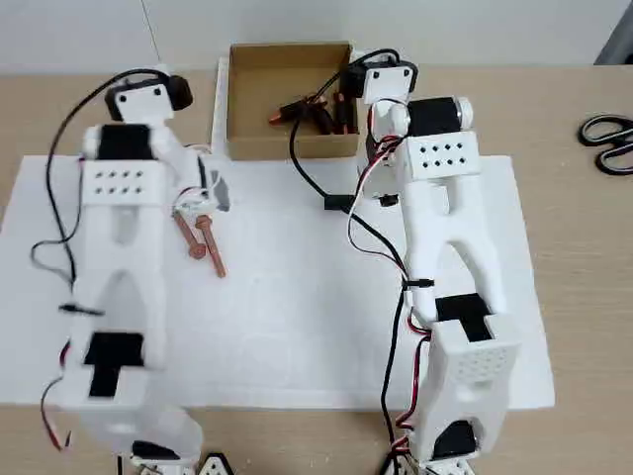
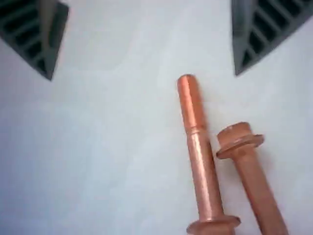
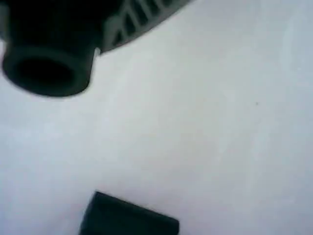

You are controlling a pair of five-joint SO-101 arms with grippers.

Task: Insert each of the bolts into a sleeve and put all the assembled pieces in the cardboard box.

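my left hand (image 2: 143, 73) hangs released, fingers spread wide and holding nothing, low over the white sheet (image 1: 297, 327). just to its near side lie the two copper bolts, the first bolt (image 2: 200, 156) and the second bolt (image 2: 247, 166). they lie side by side, close to touching, heads at opposite ends. from above, both long axes run far-left to near-right, so my open jaws would need to straddle a shank crosswise. this hand is by far the nearer one. my right hand (image 1: 384, 188) sits well apart to the right, near the box's near right corner. a black sleeve (image 3: 46, 68) shows right by it, but i cannot tell whether it is gripped. the cardboard box (image 1: 232, 99) stands at the far edge with assembled pieces (image 1: 316, 114) inside. scissors (image 1: 608, 139) lie far right on the tabletop (image 1: 584, 247), out of the way. i judge nothing blocks the pickup.
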